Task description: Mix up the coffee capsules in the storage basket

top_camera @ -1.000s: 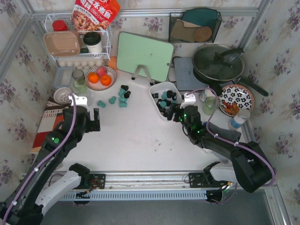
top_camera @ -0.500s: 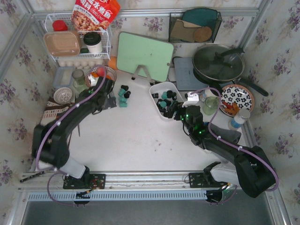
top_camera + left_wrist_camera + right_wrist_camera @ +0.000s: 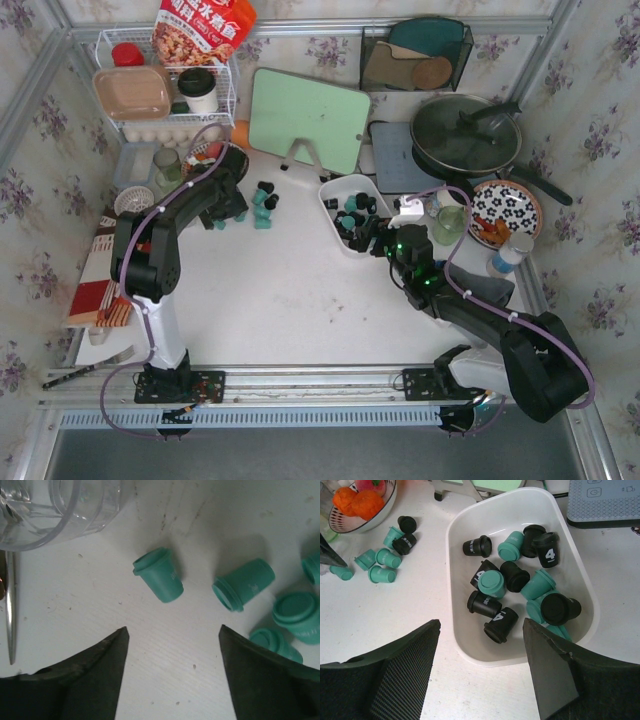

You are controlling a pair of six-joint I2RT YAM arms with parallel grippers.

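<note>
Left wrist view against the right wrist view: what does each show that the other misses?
Only left wrist: a thin metal strip at its edge and faint print on a teal capsule. Only right wrist: the white basket of mixed black and teal capsules, loose black capsules, a fruit bowl. Both: loose teal capsules on the white table.

Few readable marks: one number on the capsules, and some print on a bag.

A black capsule (image 3: 548, 550) in the white basket (image 3: 540, 510) carries a big white "4" on its side. Two other black capsules (image 3: 500, 623) there show a white mark that looks like the same number, but it is partly turned away. The red bag (image 3: 203, 28) on the rack has large white Chinese characters, too small to read surely. A green capsule (image 3: 243, 585) on the table bears tiny white print, blurred.
</note>
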